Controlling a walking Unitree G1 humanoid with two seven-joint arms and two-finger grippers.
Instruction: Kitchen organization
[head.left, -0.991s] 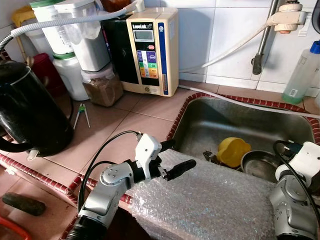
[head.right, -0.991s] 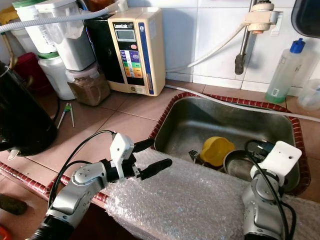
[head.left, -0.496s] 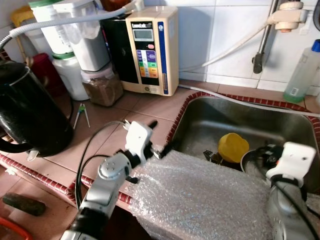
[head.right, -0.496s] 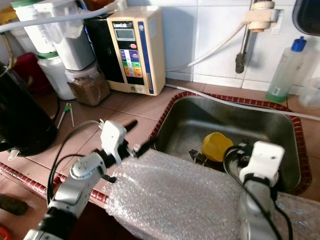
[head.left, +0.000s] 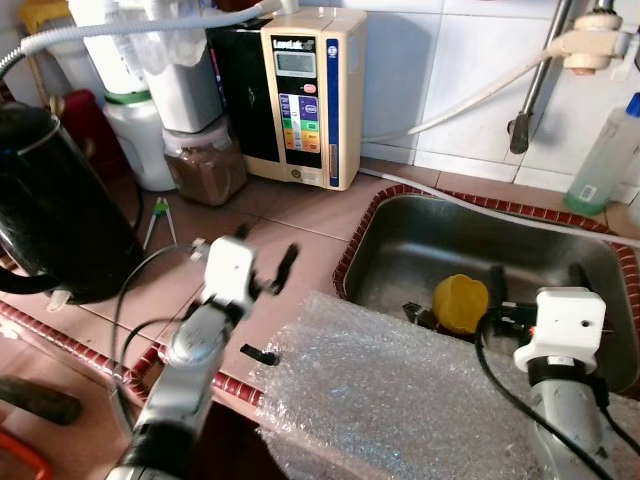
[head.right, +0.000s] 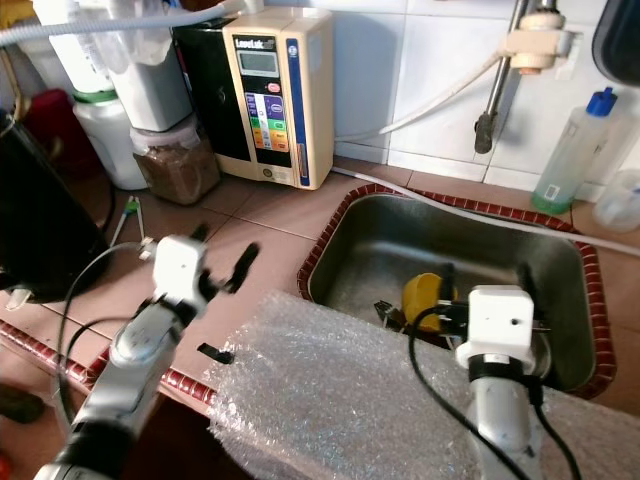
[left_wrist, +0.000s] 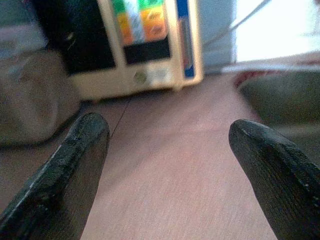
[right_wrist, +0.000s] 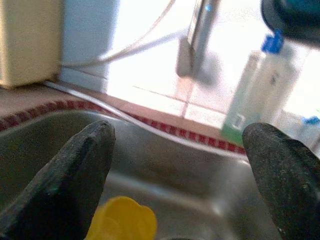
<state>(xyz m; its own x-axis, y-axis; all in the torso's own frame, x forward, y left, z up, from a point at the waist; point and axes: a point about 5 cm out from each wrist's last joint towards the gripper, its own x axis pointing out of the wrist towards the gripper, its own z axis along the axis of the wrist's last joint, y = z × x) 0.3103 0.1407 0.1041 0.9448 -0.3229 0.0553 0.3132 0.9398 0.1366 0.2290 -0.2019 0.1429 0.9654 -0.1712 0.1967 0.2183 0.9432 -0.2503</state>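
A crumpled sheet of bubble wrap (head.left: 400, 400) lies across the front counter edge and the near rim of the steel sink (head.left: 470, 225). A yellow cup (head.left: 460, 302) lies in the sink, also seen as the yellow cup (right_wrist: 122, 220) in the right wrist view. My left gripper (head.left: 265, 252) is open over the tan tiles left of the sink, holding nothing and pointing at the water ioniser (left_wrist: 150, 45). My right gripper (head.right: 485, 280) is open above the sink's near side, just right of the cup, with nothing between its fingers.
A cream water ioniser (head.left: 310, 95), a jar of brown grains (head.left: 205, 165) and white containers stand at the back left. A black kettle (head.left: 50, 220) fills the left edge. White training chopsticks with a green joint lie on the tiles. A clear bottle (head.left: 605, 150) stands behind the sink.
My left gripper came off the bubble wrap and swung left over the tiled counter. My right gripper rose above the sink and now points at the back wall.
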